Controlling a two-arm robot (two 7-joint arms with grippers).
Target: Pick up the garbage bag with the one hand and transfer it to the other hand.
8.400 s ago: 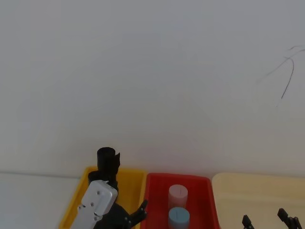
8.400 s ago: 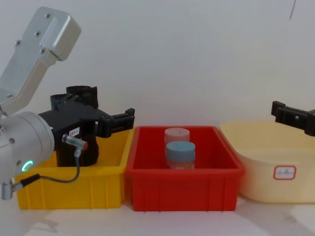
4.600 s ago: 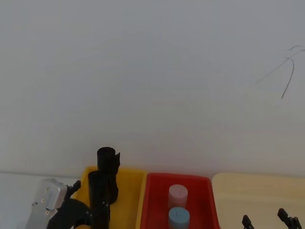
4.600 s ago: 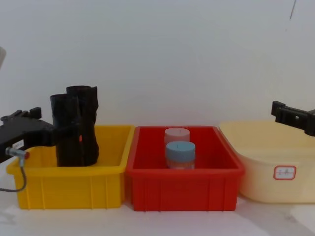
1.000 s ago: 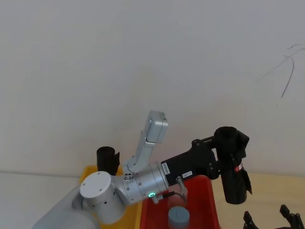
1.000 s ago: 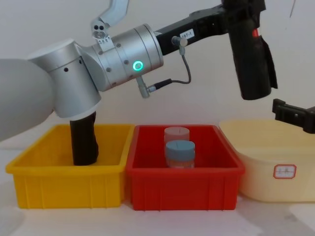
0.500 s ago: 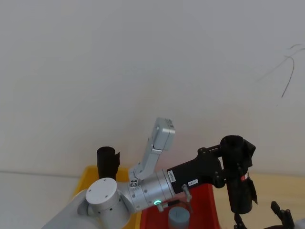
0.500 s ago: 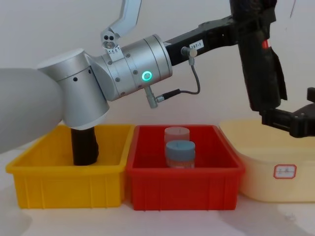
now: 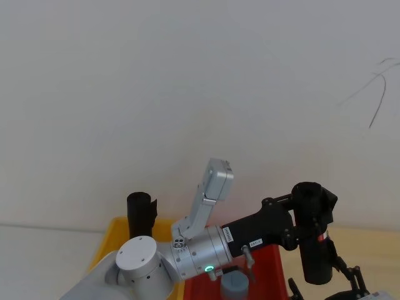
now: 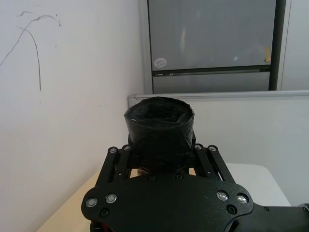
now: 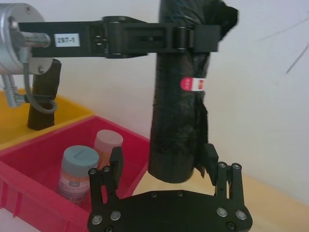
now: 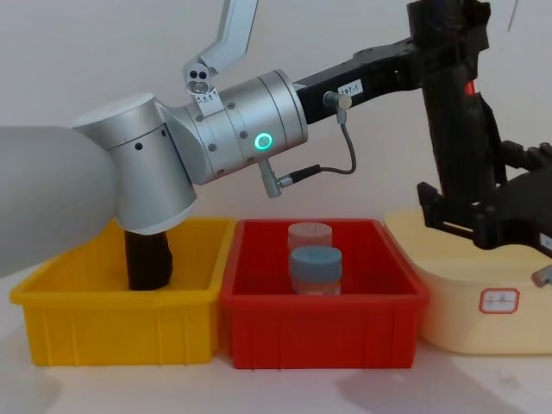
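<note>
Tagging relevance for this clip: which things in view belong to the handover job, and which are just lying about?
In the job:
garbage bag, held aloft
left claw, shut on its top
right claw, open around its lower end

Lying about:
second black roll in the yellow bin
two jars in the red bin
cream tub

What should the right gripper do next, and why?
Probably close the right gripper on the bag: its open fingers flank the bag's lower end, while the left gripper clamps it upright near the top.
</note>
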